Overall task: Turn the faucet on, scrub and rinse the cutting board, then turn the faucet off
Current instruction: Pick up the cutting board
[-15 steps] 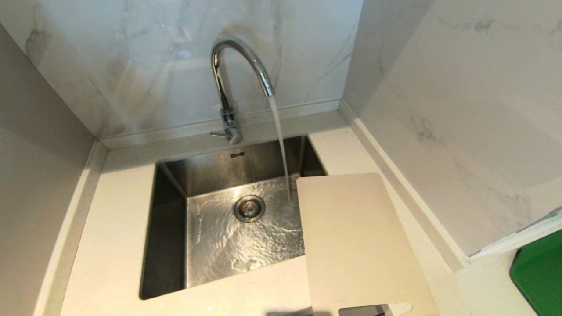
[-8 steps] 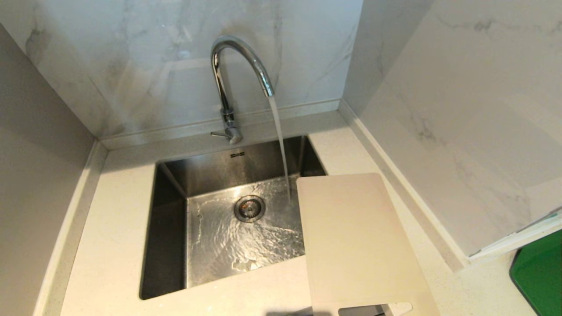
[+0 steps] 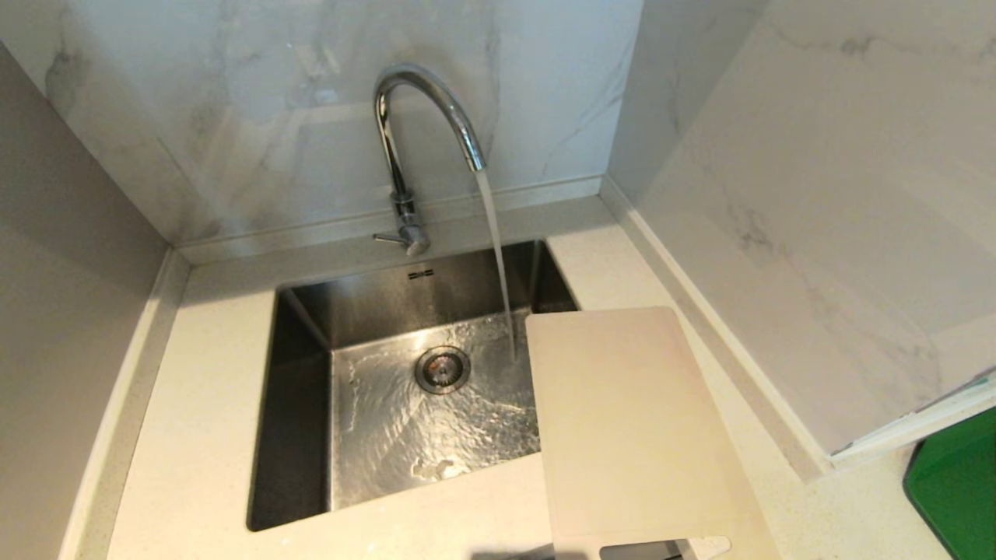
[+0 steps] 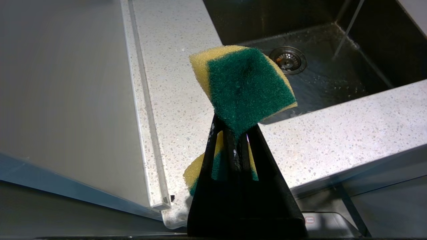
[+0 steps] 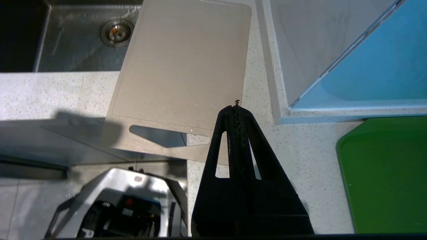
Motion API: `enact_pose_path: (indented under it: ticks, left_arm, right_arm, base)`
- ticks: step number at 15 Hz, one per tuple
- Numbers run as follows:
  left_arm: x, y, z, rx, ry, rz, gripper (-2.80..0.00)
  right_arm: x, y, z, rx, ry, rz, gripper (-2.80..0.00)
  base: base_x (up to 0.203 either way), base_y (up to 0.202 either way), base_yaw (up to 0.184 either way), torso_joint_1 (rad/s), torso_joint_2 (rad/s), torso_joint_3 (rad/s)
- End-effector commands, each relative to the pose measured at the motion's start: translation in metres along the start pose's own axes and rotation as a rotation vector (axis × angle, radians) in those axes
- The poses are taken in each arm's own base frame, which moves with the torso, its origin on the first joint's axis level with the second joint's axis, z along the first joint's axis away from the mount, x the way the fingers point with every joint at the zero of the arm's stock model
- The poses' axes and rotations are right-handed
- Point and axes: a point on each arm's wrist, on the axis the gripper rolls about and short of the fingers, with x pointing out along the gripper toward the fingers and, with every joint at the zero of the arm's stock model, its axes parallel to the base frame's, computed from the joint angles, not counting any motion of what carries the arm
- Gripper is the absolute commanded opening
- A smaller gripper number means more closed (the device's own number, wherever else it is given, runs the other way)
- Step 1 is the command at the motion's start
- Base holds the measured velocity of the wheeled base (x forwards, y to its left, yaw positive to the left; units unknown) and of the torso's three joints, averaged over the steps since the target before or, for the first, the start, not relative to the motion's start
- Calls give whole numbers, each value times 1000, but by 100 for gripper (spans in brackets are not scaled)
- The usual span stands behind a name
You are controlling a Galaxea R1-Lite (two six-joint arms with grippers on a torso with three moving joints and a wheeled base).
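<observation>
- The cutting board (image 3: 630, 428) is a thin, cream-white plastic rectangle with rounded corners and a faint groove running just inside its edge; a long slot handle (image 5: 156, 136) is cut near one short end.
- It lies flat on the pale speckled surface (image 3: 194, 435) at the right of the sink (image 3: 299, 435), its left long edge and far left corner reaching out over the basin.
- Its long axis runs from the robot toward the back wall, leaning a little left as it goes; the slotted end points back at the robot and overhangs the front edge of the surface, the plain end points toward the faucet (image 3: 412, 124).
- The faucet, a shiny chrome gooseneck, stands behind the sink with its small lever (image 3: 387, 238) sticking out to the left; a stream of water (image 3: 498, 257) falls from the spout into the basin just beside the board's far left corner, and the sink floor ripples around the drain (image 3: 442, 369).
- The left tool (image 4: 233, 133) is clenched on a yellow-and-green sponge (image 4: 245, 86), held above the front left part of the surface.
- The right tool (image 5: 236, 108) is pinched together with nothing in it, hanging above the board's slotted end near its right corner.
- A bright green tray (image 5: 387, 173) lies well to the right.
</observation>
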Motion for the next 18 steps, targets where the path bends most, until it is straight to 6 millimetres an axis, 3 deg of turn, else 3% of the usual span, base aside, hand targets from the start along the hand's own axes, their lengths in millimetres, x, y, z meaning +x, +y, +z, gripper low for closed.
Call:
enact_pose_path:
  ticks: [1, 7, 18]
  left_arm:
    - [0, 0, 0, -1, -1, 1, -280]
    - [0, 0, 0, -1, -1, 1, -280]
    - [0, 0, 0, -1, -1, 1, -280]
  right_arm:
    - [5, -4, 23, -17, 48, 10, -280]
    - [28, -13, 52, -66, 144, 31, -280]
    - [109, -33, 95, -299, 413, 150, -280]
  base:
    - [0, 0, 0, 0, 0, 0]
    - [0, 0, 0, 0, 0, 0]
    - [0, 0, 0, 0, 0, 0]
